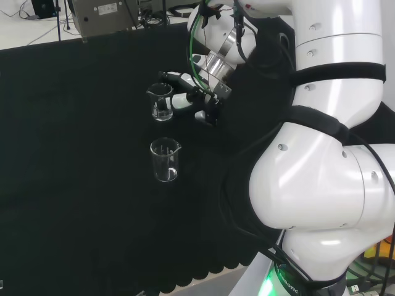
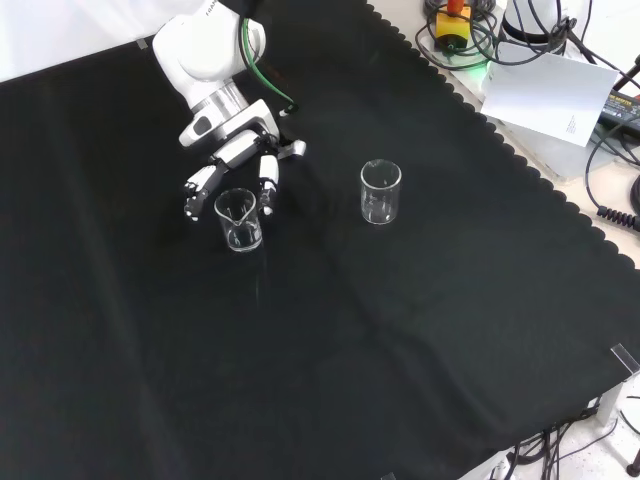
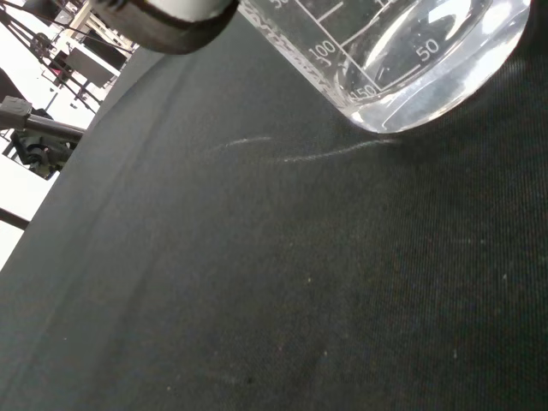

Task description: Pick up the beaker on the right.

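the black and white robot hand (image 2: 235,160), fingers spread and relaxed, brackets a small clear glass beaker (image 2: 239,220) standing upright on the black cloth (image 2: 330,340), well apart from a second clear beaker (image 2: 381,192); closing evenly should avoid tipping it.

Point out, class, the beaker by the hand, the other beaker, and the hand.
Beaker by the hand (image 2: 240,222), front view, on its glass wall.
Other beaker (image 2: 380,193), front view, on its wall.
Hand (image 2: 240,150), front view, on its palm.
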